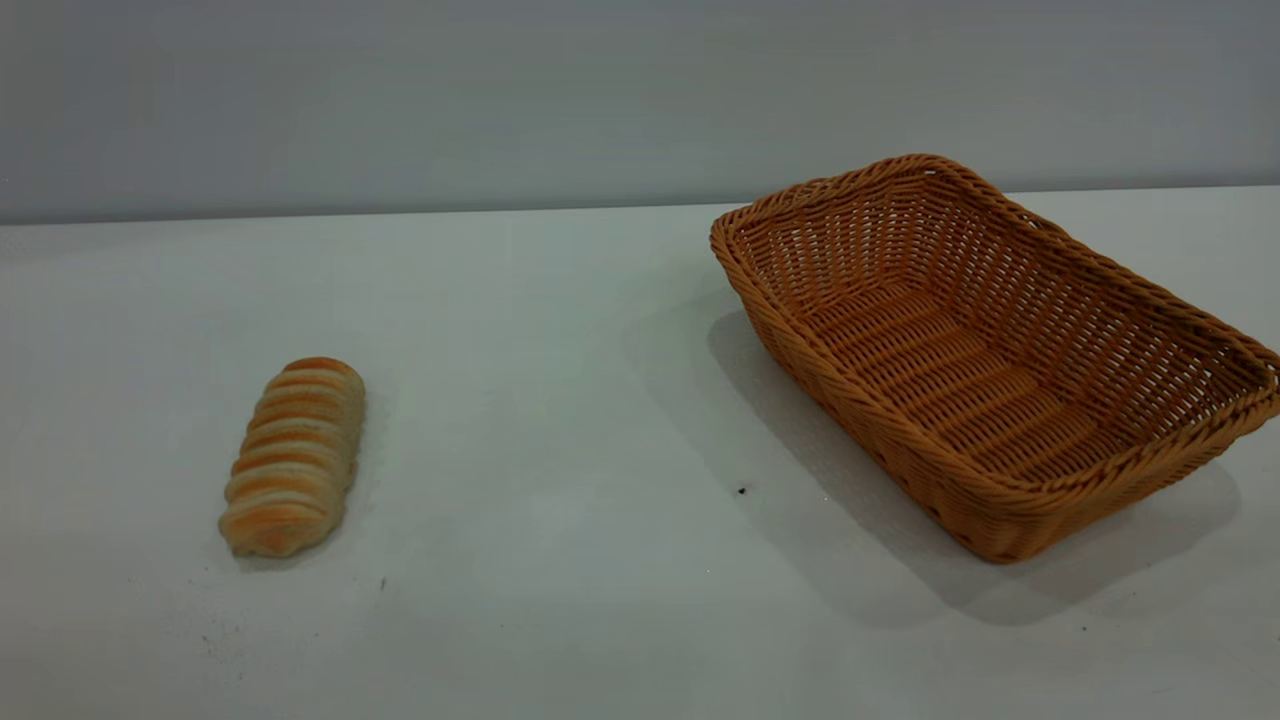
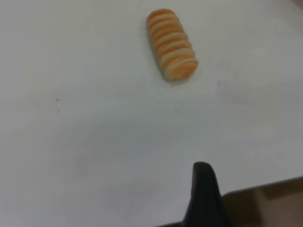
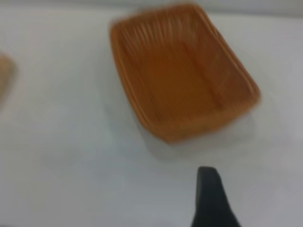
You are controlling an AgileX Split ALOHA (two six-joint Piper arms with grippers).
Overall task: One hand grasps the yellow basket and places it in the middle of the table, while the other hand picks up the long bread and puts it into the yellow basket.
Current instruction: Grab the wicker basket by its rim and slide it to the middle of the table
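The long bread (image 1: 295, 455) lies ridged side up on the white table (image 1: 560, 420), at the left. The yellow basket (image 1: 1010, 495) stands empty at the right, turned at an angle. Neither arm shows in the exterior view. In the left wrist view, part of my left gripper (image 2: 203, 194) shows over bare table near the table edge, well apart from the bread (image 2: 171, 45). In the right wrist view, part of my right gripper (image 3: 210, 194) shows over bare table, short of the basket (image 3: 142, 111) and not touching it. Both grippers hold nothing that I can see.
A few tiny dark specks (image 1: 741, 490) mark the tabletop between bread and basket. A grey wall (image 1: 500, 100) runs behind the table's far edge. The table's edge (image 2: 265, 184) shows in the left wrist view, with brown floor beyond it.
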